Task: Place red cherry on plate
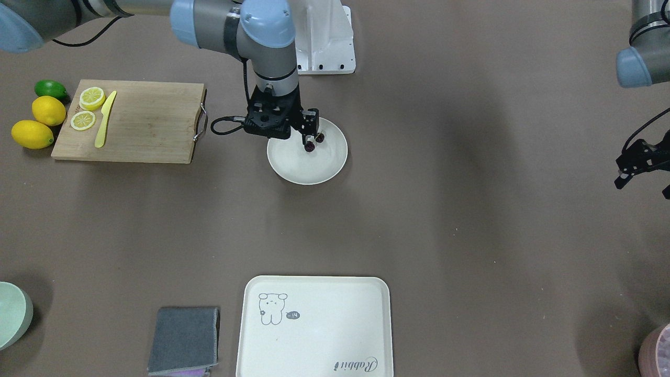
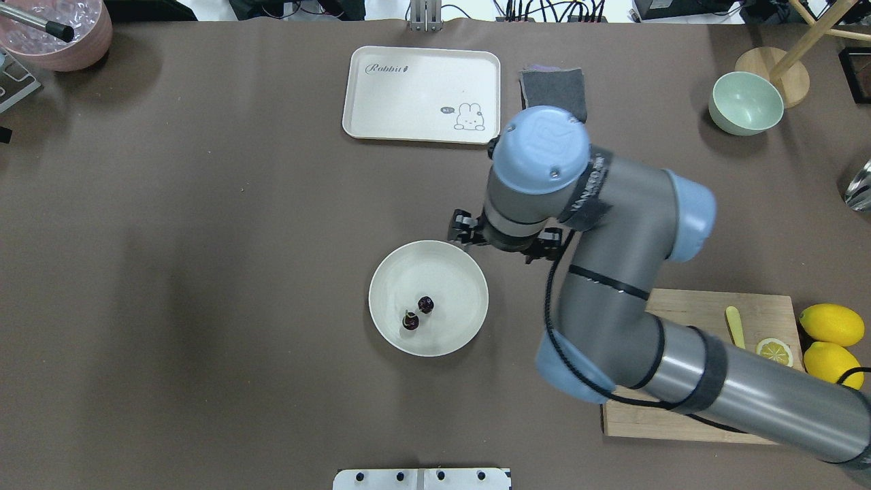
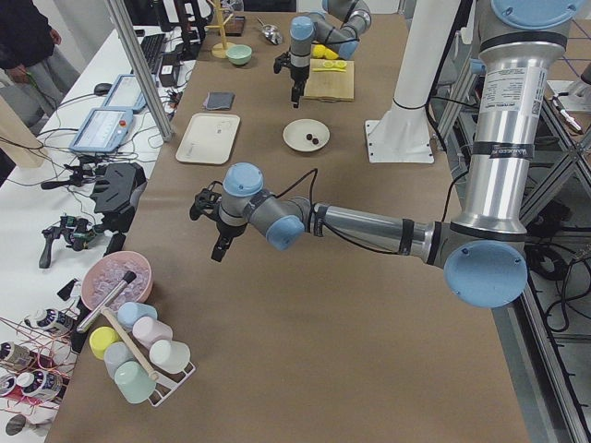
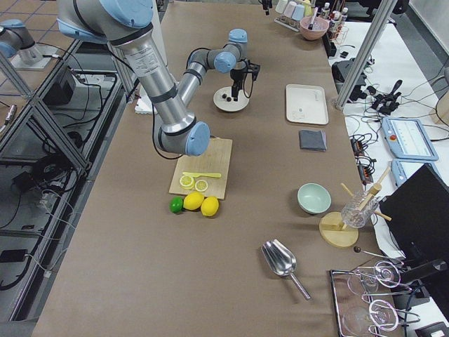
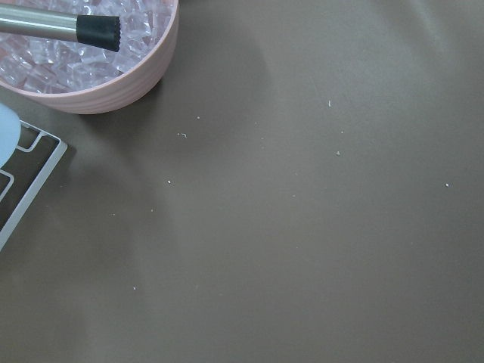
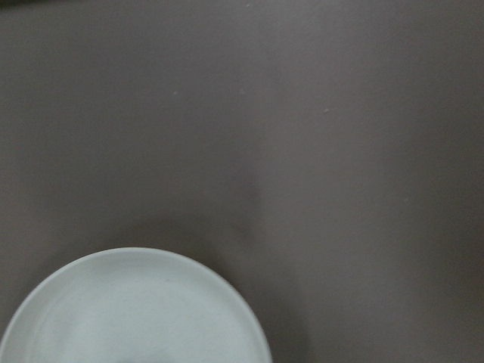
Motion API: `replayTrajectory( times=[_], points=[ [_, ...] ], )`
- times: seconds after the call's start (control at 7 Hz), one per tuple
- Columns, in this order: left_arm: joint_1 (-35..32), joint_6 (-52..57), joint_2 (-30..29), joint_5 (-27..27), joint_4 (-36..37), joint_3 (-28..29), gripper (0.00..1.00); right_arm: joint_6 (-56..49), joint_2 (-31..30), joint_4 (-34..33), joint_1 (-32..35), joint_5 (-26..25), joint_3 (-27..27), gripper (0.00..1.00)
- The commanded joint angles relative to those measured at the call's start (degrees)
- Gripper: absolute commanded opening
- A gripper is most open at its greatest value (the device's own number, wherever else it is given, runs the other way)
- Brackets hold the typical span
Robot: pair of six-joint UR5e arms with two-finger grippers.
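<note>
With the right arm bent over the bench and its wrist turned straight down, the right tool (image 1: 309,131) is held empty above the plate (image 2: 457,275) at 1 o'clock, its jaws open, two red cherries are seen lying inside at 7 o'clock, and the left tool (image 1: 645,186) is hung spread and empty.

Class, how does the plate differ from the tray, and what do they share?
The plate is round; the tray is rectangular. The plate is plain; the tray bears a drawing and lettering. The plate holds two red cherries; the tray holds nothing. Both are cream-white.
</note>
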Motion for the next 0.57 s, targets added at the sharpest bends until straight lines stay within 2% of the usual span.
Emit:
replayTrajectory(
  times=[0.0, 0.14, 0.43],
  points=[
    [-6.7, 15.79, -0.49, -2.31, 12.51, -0.6, 0.98, -19.92, -14.38, -1.0, 13.77, 7.94, 7.69, 1.0],
    [-9.52, 19.78, -0.58, -2.31, 16.15, -0.69, 0.98, -28.8, -19.31, -0.91, 19.66, 10.33, 8.22, 1.0],
    [-11.22, 20.09, 1.52, -2.66, 17.07, -1.3, 0.98, -47.96, -27.41, -0.91, 32.23, 16.22, 6.75, 1.0]
  ],
)
